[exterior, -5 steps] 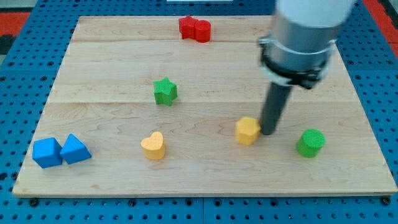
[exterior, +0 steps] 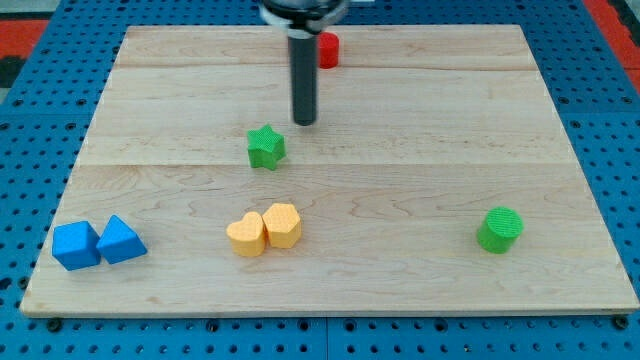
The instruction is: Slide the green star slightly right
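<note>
The green star (exterior: 265, 146) lies on the wooden board (exterior: 420, 130), left of the middle. My tip (exterior: 304, 122) stands just above and to the right of the star, a short gap away and not touching it. The dark rod rises from there to the view's top and hides part of the red block (exterior: 327, 49).
A yellow heart (exterior: 245, 236) and a yellow hexagon block (exterior: 283, 224) touch each other below the star. A green cylinder (exterior: 499, 229) is at the lower right. A blue cube (exterior: 76, 245) and a blue triangular block (exterior: 121, 240) sit at the lower left.
My tip has moved from the board's right middle up and left to beside the green star. The yellow hexagon block now sits against the yellow heart.
</note>
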Robot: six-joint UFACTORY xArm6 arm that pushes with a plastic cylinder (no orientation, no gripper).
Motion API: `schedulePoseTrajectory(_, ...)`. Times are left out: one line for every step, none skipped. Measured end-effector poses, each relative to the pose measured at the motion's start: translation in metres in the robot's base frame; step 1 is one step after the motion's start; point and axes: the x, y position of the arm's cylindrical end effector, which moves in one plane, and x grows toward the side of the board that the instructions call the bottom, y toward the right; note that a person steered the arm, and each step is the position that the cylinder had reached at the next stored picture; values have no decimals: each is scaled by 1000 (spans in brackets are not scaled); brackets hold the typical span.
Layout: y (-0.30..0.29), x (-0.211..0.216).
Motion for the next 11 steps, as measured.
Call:
schedulePoseTrajectory(-52,4)
schedulePoseTrajectory(-83,17)
schedulePoseTrajectory(-26,38)
schedulePoseTrajectory(70,48)
schedulePoseTrajectory(144,61)
schedulePoseTrajectory(114,33)
schedulePoseTrajectory(53,16)
schedulePoseTrajectory(-4,27)
schedulePoseTrajectory(-4,62)
schedulePoseTrajectory(77,80)
schedulePoseTrajectory(144,98)
